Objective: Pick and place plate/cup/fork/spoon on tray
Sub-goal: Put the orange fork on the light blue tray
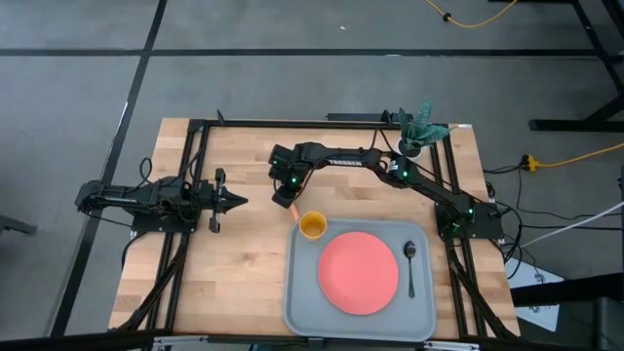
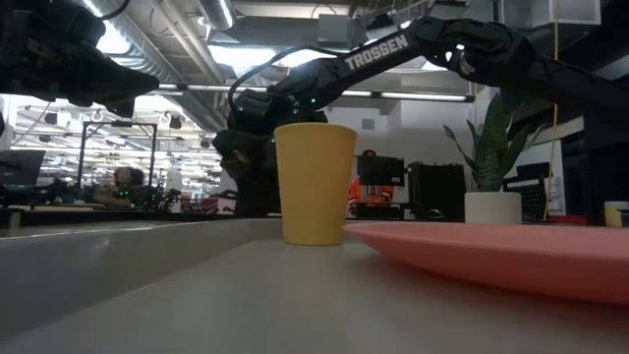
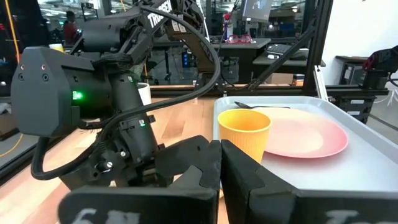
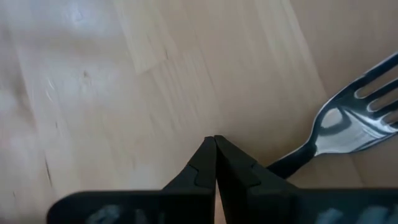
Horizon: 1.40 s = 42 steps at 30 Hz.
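The grey tray (image 1: 302,302) lies at the table's near right. On it are the coral plate (image 1: 358,273), the yellow cup (image 1: 312,225) standing upright at its far left corner, and the dark spoon (image 1: 410,263) to the right of the plate. My right gripper (image 1: 285,198) points down just beyond that corner and is shut on the fork (image 4: 357,118). The fork's orange handle (image 1: 291,207) peeks out under the gripper. My left gripper (image 1: 239,202) is shut and empty over the table's left half. My right gripper comes from above, fingers pointing down, and is shut on the fork. Its own fingers (image 4: 249,174) hide the place of contact. The fork's dark neck (image 4: 286,163) comes out from behind one finger, and the tines (image 4: 373,106) stick out sideways over the bare wood.
A white pot with a green plant (image 1: 417,136) stands at the table's far right, beside the right arm's elbow. The cup (image 3: 244,134) stands close to my right gripper. Bare wood lies between the two grippers and along the near left.
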Motion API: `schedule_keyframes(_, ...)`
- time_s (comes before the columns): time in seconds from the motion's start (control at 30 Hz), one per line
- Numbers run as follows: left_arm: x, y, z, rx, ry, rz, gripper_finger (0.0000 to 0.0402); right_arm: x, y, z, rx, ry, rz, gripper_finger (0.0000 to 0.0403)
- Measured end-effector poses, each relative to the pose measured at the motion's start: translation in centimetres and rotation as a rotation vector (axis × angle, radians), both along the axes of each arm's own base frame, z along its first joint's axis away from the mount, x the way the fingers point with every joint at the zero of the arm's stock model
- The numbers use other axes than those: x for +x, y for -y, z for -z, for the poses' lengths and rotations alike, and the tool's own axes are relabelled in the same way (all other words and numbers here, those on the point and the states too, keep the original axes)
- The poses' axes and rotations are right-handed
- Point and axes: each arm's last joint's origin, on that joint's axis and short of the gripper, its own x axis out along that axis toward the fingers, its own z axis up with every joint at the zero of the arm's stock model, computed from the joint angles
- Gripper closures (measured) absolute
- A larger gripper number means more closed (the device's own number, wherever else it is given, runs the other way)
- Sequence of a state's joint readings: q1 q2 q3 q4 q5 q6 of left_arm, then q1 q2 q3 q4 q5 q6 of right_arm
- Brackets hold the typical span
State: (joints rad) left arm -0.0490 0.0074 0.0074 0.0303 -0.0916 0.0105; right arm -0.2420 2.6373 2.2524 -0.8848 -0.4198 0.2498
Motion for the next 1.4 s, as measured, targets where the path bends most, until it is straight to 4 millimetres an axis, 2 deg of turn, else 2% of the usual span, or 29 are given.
schedule_keyframes(0.63,0.0,0.0,0.0,0.0,0.0,0.0,0.0401,-1.4,1.3,0.1,0.063,-0.134,0.106,0.0393)
schedule_keyframes(0.9,0.0,0.0,0.0,0.0,0.0,0.0,0.0401,-2.4,2.2,-1.3,0.083,-0.225,0.15,0.0393)
schedule_keyframes(1.0,0.0,0.0,0.0,0.0,0.0,0.0,0.0401,-2.7,2.4,-2.2,0.027,-0.279,0.148,0.0393)
schedule_keyframes(1.2,0.0,0.0,0.0,0.0,0.0,0.0,0.0401,-3.3,2.5,-2.8,-0.093,-0.345,0.171,0.0393)
schedule_keyframes(1.4,0.0,0.0,0.0,0.0,0.0,0.0,0.0401,-3.4,2.5,-3.0,-0.096,-0.363,0.218,0.0393)
